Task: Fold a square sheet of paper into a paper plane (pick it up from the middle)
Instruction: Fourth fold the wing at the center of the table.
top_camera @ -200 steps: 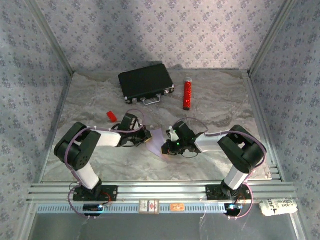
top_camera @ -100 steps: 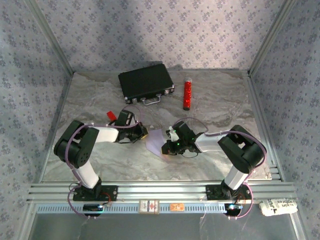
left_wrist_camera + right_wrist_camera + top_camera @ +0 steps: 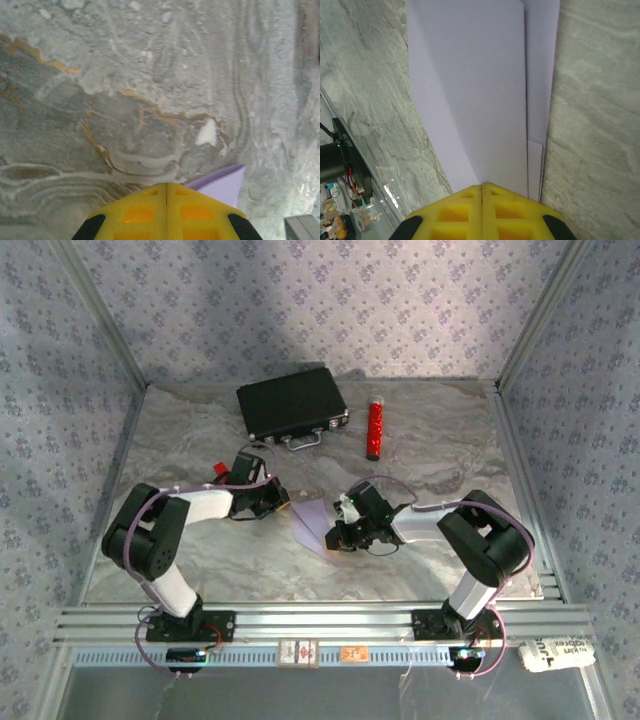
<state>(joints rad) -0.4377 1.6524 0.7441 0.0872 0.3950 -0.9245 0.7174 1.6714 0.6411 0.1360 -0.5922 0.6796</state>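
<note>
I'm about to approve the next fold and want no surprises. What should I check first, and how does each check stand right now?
1. Left gripper shut, near a corner of the square sheet of paper: ok.
2. Right gripper shut over the folded paper: ok.
3. Paper pinched or merely pressed: cannot tell.
4. Plane shape finished: not ok, only overlapping layers.
5. Black case and red cylinder apart from the paper: ok.

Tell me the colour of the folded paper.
The paper is pale lilac, clearest in the right wrist view.
</note>
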